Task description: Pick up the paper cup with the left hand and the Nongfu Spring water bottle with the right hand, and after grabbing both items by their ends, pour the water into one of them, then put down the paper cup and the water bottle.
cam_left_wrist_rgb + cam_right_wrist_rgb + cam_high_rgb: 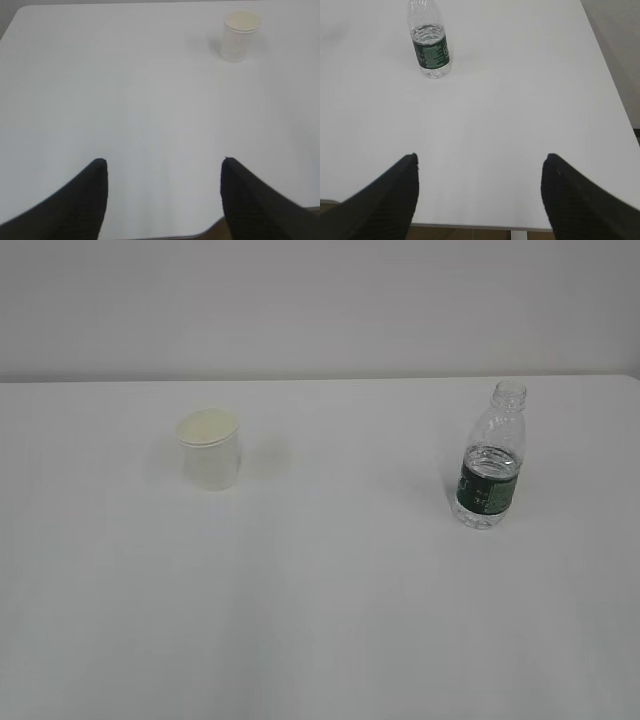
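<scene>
A plain white table point(320, 620) runs back to a pale bare wall point(320, 300); the cup point(209, 448), cream-white with a rolled rim, stands upright at left, well apart from the bottle point(490, 462) at right. The bottle is clear, ribbed, capless, green-banded, with water point(427, 34) up to the band; left gripper point(164, 172) and right gripper point(480, 167) hang near the table's front edge, jaws spread wide, holding nothing.

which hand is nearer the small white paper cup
Left. The left hand has the small white paper cup ahead to its right, well apart; the right hand faces the clear ribbed bottle and shows no cup.
</scene>
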Controlling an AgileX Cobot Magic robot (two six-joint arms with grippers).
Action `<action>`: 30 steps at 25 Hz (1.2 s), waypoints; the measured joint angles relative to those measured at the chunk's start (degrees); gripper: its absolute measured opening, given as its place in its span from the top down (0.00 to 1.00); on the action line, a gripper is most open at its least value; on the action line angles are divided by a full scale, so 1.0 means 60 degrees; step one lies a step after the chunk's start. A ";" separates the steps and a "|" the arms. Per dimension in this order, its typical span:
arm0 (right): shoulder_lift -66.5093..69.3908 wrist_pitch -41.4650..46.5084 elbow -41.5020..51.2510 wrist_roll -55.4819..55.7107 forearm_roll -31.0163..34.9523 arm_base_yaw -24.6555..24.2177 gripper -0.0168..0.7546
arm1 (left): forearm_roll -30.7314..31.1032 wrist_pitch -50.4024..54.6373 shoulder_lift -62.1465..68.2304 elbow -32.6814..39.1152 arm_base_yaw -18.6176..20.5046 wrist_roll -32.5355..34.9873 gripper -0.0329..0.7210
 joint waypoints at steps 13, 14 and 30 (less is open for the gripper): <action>0.0000 0.0000 0.0000 0.0000 0.0000 0.0000 0.23 | 0.0000 0.0000 0.0000 0.0000 0.0000 0.0000 0.30; 0.0000 0.0000 0.0000 0.0000 0.0000 0.0000 0.23 | 0.0000 0.0000 0.0000 0.0000 0.0000 0.0000 0.30; 0.0000 0.0000 0.0000 0.0000 -0.0021 0.0000 0.23 | 0.0000 0.0000 0.0000 0.0000 0.0000 0.0000 0.36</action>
